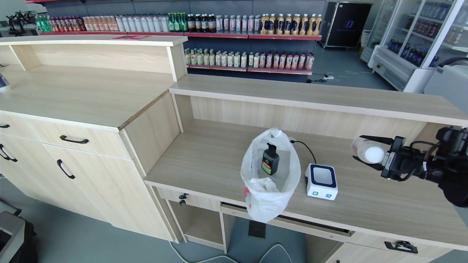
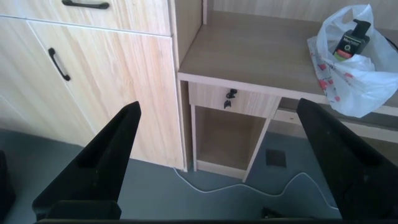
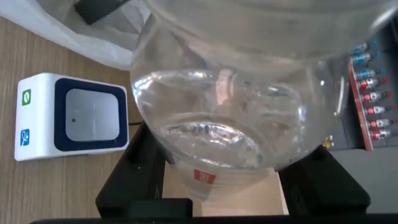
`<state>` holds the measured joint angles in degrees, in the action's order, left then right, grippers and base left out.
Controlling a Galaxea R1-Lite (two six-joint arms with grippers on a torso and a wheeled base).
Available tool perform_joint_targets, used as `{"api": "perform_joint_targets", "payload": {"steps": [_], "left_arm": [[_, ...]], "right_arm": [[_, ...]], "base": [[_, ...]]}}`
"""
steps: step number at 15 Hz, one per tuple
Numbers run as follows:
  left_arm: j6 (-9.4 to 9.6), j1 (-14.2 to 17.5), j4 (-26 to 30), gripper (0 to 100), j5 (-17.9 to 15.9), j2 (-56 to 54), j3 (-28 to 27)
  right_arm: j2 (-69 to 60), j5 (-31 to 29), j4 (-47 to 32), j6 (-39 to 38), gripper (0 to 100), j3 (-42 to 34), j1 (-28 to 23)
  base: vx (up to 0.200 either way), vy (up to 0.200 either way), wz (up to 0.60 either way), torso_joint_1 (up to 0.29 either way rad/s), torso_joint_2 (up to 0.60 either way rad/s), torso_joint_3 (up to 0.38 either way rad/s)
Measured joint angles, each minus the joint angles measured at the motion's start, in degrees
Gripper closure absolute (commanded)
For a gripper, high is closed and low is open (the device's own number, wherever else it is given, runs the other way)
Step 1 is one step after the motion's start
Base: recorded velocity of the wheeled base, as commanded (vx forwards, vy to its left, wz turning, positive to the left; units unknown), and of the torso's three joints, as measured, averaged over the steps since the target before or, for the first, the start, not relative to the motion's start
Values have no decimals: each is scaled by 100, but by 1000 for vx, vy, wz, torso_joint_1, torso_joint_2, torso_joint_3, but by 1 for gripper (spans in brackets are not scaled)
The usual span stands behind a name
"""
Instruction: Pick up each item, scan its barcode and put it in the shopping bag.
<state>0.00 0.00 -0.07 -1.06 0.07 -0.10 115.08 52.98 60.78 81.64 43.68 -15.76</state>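
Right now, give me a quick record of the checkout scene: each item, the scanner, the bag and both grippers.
scanner: on the counter, right of the shopping bag
shopping bag: open, holds a dark pump bottle
clear bottle: clamped in right gripper, above the counter, right of the scanner
left gripper: open, empty, high before the cabinet

The bottle (image 1: 370,153) in the black right end effector (image 1: 357,148) is clear, white-capped. Near it the scanner (image 1: 321,181) is white, navy-framed; beyond, the bag (image 1: 268,199) is translucent white with red print; the surface (image 1: 215,160) pale wood-grain.
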Motion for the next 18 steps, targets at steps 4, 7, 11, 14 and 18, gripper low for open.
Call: {"api": "perform_joint_targets", "payload": {"steps": [4, 7, 11, 14, 18], "left_arm": [[0, 0, 0, 0, 2, 0, 0], [0, 0, 0, 0, 0, 0, 0], [0, 0, 0, 0, 2, 0, 0], [0, 0, 0, 0, 0, 0, 0], [0, 0, 0, 0, 0, 0, 0]], "right_arm": [[427, 182, -7, 321, 100, 85, -9], [664, 193, 0, 400, 100, 130, -20], [937, 201, 160, 474, 100, 306, 9], [1106, 269, 457, 461, 100, 430, 100], [1303, 290, 655, 439, 100, 488, 173]], "base": [[0, 0, 0, 0, 0, 0], [0, 0, 0, 0, 0, 0], [0, 0, 0, 0, 0, 0], [0, 0, 0, 0, 0, 0], [0, 0, 0, 0, 0, 0]]}}
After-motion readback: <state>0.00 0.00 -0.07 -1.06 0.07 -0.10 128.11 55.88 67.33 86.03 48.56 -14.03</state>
